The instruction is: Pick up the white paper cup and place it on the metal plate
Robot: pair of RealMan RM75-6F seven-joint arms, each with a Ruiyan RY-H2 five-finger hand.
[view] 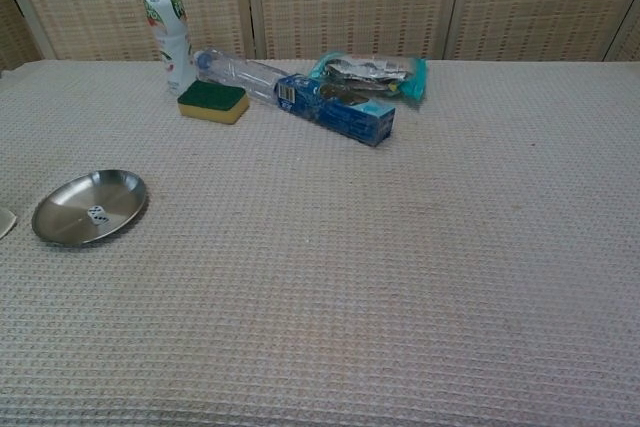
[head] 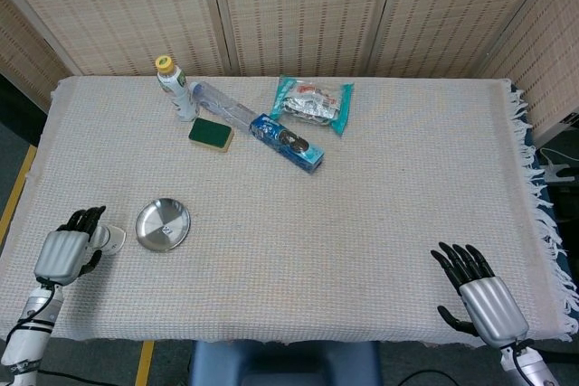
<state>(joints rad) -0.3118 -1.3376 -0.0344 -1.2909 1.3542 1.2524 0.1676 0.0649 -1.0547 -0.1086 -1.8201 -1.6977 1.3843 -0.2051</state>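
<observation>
Right hand (head: pixel 478 293) is seen at the near right edge of the table (head: pixel 407 187), palm down, fingers spread, nothing held. It is well apart from every object.

Left hand (head: pixel 65 249) is seen at the near left edge, fingers extended toward the white paper cup (head: pixel 110 239). The cup lies between the thumb and the fingers, on the cloth, to the left of the metal plate (head: pixel 163 224) and not on it. Contact between fingers and cup cannot be told from the head view; no closed grip is shown, and the fingers appear apart. In the chest view only a sliver of the cup (view: pixel 5 222) is caught at the left border, beside the plate (view: pixel 90 207).

The plate is bare apart from a small white die near its middle.

Farther back, a green and yellow sponge (head: pixel 211 134) is noted, with a capped drink bottle (head: pixel 175 88) standing upright just behind it. A clear plastic bottle (head: pixel 224 102) lies on its side, its end meeting a blue box (head: pixel 287 142) laid diagonally. A teal snack packet (head: pixel 313 102) lies flat just beyond the box.
</observation>
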